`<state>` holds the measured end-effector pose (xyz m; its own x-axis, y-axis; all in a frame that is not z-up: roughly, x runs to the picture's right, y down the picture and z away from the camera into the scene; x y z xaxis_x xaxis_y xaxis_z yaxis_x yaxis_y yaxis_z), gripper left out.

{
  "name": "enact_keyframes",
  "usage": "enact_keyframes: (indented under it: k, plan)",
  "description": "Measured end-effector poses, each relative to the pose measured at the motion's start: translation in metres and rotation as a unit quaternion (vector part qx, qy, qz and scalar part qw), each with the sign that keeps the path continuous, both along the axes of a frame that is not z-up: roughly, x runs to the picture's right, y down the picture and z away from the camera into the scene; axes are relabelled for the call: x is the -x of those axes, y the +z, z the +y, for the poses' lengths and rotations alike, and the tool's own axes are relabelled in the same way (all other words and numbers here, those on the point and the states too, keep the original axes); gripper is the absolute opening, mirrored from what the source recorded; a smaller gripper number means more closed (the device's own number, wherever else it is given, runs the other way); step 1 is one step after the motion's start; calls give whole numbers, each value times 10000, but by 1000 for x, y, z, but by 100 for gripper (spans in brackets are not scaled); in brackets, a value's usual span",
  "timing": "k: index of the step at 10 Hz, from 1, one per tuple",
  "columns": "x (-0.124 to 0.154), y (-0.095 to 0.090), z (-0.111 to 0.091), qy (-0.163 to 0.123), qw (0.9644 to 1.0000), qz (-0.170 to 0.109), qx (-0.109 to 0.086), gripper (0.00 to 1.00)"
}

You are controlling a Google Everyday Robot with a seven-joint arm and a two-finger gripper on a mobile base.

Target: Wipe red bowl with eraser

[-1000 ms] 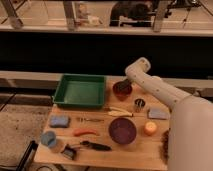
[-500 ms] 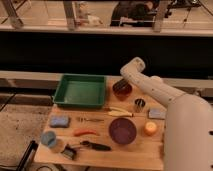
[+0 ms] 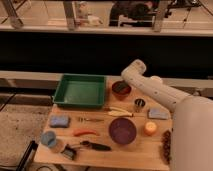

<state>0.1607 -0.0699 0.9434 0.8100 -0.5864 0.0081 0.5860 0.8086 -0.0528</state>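
Notably, round red bowl [image 3: 121, 90], dark inside, closed claw [image 3: 122, 84] over it.

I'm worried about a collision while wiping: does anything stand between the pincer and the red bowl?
Nothing visible does. The shut pincer hangs from the white arm's bend at the small round orange-red bowl. The green plastic tray and small metal cup stand beside it, clear. The eraser is not discernible.

The bench [image 3: 100, 152] is pale, matt wood. The tray [image 3: 80, 91] looks like smooth green plastic with a faint sheen. The arm [image 3: 160, 92] has a smooth, off-white shell; its gripper [image 3: 122, 84] sits at the glossy red bowl [image 3: 121, 91]. The cup [image 3: 139, 105] is shiny metal. The purple bowl [image 3: 122, 130] looks matt, the pad [image 3: 59, 121] soft.
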Motion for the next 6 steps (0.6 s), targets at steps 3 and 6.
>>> enact_keyframes:
  k: [3,6]
  plan:
    - [-16,-12,12,58,10000,42,-11,0]
    - [-35,-16,16,140,9998,141,-29,0]
